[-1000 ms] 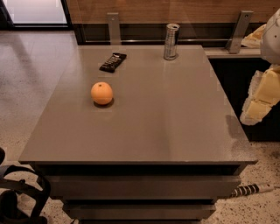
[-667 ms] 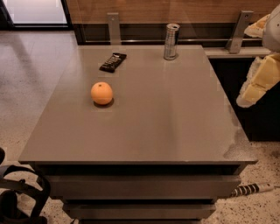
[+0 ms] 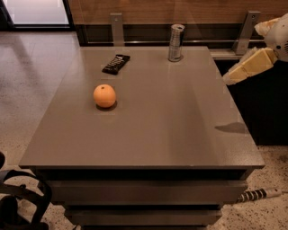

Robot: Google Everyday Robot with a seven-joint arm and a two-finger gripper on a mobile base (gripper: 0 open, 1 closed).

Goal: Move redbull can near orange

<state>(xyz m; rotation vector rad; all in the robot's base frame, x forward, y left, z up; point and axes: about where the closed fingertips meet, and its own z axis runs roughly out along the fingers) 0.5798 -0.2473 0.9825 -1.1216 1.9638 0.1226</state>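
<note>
Grey flat-topped counter [image 3: 171, 130]: rectangular, with stepped tiers below its near edge, standing on a speckled floor [image 3: 27, 90]. A wood-panelled wall [image 3: 148, 11] runs behind the far edge, and two upright metal posts stand there, one behind the far-left part [image 3: 117, 28] and one beyond the far-right corner [image 3: 246, 31]. Gripper [image 3: 235, 74]: a pale yellowish wedge on a white arm [image 3: 278, 38], entering from the right side, raised off the surface and off the counter's right edge at about its far third. It points down and to the left, toward that edge. It carries nothing, touches nothing, and it stands wide open. A soft dark shadow [image 3: 231, 128] lies on the counter top close to the right edge, about midway along it. Redbull can [image 3: 176, 42]: upright, close to the far edge and somewhat right of its middle, with its shiny round top facing up. It is the only container on the surface, and what it holds cannot be seen. Orange [image 3: 104, 95]: resting on the left half of the counter, roughly midway between the far and near edges, well apart from the can and on the opposite side of the centre line. Dark wrapped bar [image 3: 116, 64]: lying flat towards the far-left corner, between the orange and the far edge, touching neither the orange nor the can. On the floor off the near-right corner lies a black-and-white striped item [image 3: 258, 194]. Off the near-left corner sits a dark curved frame [image 3: 22, 197], only partly in view.
</note>
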